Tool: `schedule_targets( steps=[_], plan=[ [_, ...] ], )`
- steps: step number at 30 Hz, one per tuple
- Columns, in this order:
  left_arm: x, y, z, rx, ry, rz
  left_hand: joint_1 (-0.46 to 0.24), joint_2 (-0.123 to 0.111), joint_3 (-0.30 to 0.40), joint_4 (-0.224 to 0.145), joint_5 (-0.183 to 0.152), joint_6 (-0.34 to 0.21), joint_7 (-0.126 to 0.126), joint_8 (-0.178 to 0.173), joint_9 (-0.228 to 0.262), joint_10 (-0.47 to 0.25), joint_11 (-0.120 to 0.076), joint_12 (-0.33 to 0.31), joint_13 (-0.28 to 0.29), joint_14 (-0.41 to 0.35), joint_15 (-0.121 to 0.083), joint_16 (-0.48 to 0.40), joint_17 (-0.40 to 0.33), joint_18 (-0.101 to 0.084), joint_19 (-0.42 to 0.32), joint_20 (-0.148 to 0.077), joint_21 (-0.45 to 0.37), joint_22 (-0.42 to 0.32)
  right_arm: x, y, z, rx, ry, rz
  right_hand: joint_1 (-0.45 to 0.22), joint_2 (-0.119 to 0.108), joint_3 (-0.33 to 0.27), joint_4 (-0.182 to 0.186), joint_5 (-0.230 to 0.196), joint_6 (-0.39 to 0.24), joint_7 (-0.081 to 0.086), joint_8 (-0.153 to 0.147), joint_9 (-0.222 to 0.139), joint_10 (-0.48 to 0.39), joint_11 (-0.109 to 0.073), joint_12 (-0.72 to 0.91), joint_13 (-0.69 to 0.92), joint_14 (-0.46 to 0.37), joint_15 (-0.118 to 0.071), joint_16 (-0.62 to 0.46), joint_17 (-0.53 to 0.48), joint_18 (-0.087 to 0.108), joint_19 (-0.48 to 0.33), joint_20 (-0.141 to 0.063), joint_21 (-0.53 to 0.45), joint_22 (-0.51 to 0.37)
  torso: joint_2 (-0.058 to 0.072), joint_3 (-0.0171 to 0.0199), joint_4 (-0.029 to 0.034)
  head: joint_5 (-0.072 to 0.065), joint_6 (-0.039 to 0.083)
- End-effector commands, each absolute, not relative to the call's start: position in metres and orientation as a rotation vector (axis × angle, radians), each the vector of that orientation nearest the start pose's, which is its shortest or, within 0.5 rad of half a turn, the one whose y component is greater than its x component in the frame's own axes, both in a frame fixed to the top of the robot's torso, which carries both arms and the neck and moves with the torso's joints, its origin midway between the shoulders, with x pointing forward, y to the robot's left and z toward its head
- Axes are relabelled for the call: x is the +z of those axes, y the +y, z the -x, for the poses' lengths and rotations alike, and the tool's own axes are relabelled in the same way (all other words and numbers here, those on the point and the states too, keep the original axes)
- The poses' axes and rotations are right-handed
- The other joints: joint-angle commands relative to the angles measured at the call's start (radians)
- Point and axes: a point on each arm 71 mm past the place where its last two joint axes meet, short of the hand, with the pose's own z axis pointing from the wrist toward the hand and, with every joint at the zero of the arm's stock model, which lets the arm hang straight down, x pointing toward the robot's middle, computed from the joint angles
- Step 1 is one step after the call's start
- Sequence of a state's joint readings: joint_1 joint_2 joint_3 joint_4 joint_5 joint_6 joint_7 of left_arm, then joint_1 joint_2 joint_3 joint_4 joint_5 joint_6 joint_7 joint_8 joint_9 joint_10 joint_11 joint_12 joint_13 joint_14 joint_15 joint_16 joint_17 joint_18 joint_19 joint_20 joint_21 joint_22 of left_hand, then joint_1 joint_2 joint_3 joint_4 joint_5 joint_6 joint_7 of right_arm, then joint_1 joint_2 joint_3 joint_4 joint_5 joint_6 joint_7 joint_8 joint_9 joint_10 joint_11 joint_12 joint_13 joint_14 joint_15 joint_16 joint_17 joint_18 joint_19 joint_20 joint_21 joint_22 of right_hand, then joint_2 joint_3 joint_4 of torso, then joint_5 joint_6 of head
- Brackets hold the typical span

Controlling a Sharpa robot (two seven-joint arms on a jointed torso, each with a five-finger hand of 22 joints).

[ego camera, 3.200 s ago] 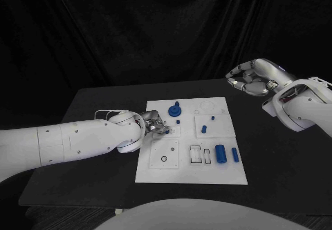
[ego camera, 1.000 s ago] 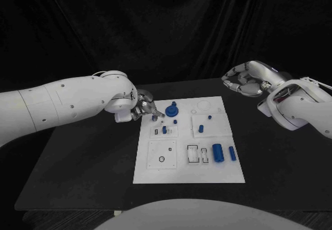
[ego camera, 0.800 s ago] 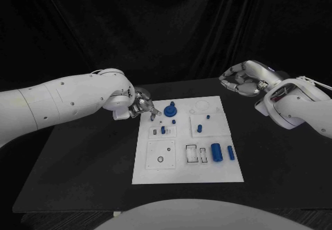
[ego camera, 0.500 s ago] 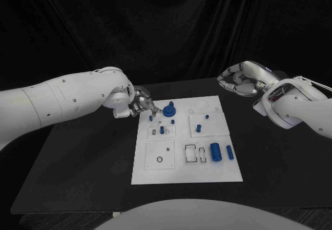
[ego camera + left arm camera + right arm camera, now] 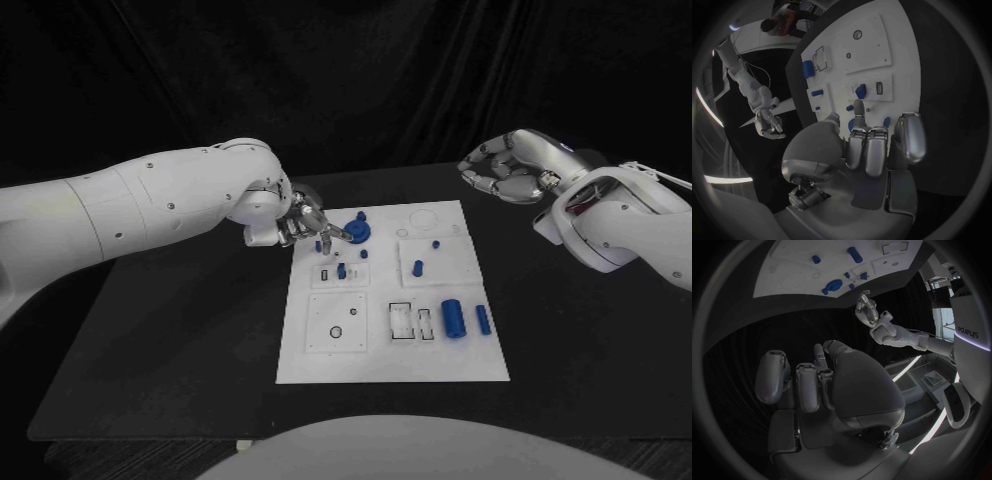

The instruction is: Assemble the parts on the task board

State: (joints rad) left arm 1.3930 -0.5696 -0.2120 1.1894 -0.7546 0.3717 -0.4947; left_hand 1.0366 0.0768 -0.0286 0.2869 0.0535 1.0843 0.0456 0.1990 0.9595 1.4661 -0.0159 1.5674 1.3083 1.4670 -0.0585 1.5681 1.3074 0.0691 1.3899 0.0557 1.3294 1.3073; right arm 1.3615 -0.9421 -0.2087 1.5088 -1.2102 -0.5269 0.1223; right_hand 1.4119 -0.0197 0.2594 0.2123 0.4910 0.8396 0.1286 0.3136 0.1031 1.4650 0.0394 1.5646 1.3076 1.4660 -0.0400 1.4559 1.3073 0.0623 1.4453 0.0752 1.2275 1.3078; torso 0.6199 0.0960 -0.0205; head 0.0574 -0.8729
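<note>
I am seeing my left hand (image 5: 306,226) hovering over the far left corner of the task board (image 5: 392,355), its fingers (image 5: 869,150) curling in side by side; whether they are pinching a small blue part I cannot tell. The white board is lying in the middle of the black desk (image 5: 188,330). A blue round part with a knob (image 5: 359,232) is standing just beside that hand, a short blue peg (image 5: 340,270) is sitting nearer me, and a large blue cylinder (image 5: 453,318) is lying toward the board's near right. My right hand (image 5: 508,170) is hanging above the desk's far right corner, fingers (image 5: 807,385) curling inward, holding nothing.
</note>
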Motion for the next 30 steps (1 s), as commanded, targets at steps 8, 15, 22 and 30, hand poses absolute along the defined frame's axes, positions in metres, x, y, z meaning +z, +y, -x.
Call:
schedule_targets(
  steps=[8,15,22,30],
  plan=[
    [-0.216,0.162,-0.529,-0.394,2.587,0.103,0.001,0.005,-0.013,-0.008,0.0,0.049,-0.015,0.009,-0.002,0.105,-0.014,0.003,0.262,0.104,-0.01,0.003,0.263,-0.012,0.021,-0.008,0.02,0.189,-0.152,-0.255,-0.489,0.736,1.484,0.041,0.008,0.002,0.006,-0.002,0.006,0.003,0.0,-0.003,-0.001,0.088,0.004,-0.005,0.233,0.062,0.01,-0.003,0.062,0.014,-0.008,0.0,-0.005,0.159,0.0,0.0008,-0.0001,0.002,0.0],
    [-0.22,0.158,-0.529,-0.387,2.593,0.098,0.03,0.015,-0.002,-0.027,0.013,0.042,-0.015,-0.003,-0.006,0.105,-0.015,0.003,0.262,0.104,-0.012,0.003,0.263,-0.012,0.019,-0.011,0.017,0.188,-0.153,-0.255,-0.489,0.738,1.486,0.042,0.008,0.002,0.006,-0.002,0.006,0.003,0.0,-0.003,-0.001,0.088,0.004,-0.005,0.233,0.062,0.01,-0.003,0.062,0.014,-0.008,0.0,-0.005,0.159,0.001,0.0001,-0.0002,0.003,0.0],
    [-0.227,0.154,-0.526,-0.38,2.616,0.089,0.044,0.018,0.004,-0.036,0.026,0.046,-0.016,-0.005,-0.006,0.105,-0.016,0.003,0.262,0.104,-0.013,0.003,0.263,-0.012,0.019,-0.012,0.017,0.188,-0.153,-0.254,-0.49,0.737,1.489,0.042,0.008,0.002,0.006,-0.002,0.006,0.003,0.0,-0.003,-0.001,0.088,0.004,-0.005,0.233,0.062,0.01,-0.003,0.062,0.014,-0.008,0.0,-0.005,0.159,0.001,0.0007,-0.0001,0.007,0.0],
    [-0.234,0.152,-0.524,-0.379,2.63,0.087,0.047,0.02,0.006,-0.039,0.03,0.043,-0.016,-0.007,-0.005,0.105,-0.015,0.003,0.262,0.104,-0.013,0.003,0.263,-0.011,0.016,-0.012,0.012,0.186,-0.153,-0.254,-0.49,0.737,1.492,0.042,0.008,0.002,0.006,-0.002,0.006,0.003,0.0,-0.003,-0.001,0.088,0.004,-0.005,0.233,0.062,0.01,-0.003,0.062,0.014,-0.008,0.0,-0.005,0.159,0.0,0.0015,-0.0004,0.011,0.0]
  ],
)
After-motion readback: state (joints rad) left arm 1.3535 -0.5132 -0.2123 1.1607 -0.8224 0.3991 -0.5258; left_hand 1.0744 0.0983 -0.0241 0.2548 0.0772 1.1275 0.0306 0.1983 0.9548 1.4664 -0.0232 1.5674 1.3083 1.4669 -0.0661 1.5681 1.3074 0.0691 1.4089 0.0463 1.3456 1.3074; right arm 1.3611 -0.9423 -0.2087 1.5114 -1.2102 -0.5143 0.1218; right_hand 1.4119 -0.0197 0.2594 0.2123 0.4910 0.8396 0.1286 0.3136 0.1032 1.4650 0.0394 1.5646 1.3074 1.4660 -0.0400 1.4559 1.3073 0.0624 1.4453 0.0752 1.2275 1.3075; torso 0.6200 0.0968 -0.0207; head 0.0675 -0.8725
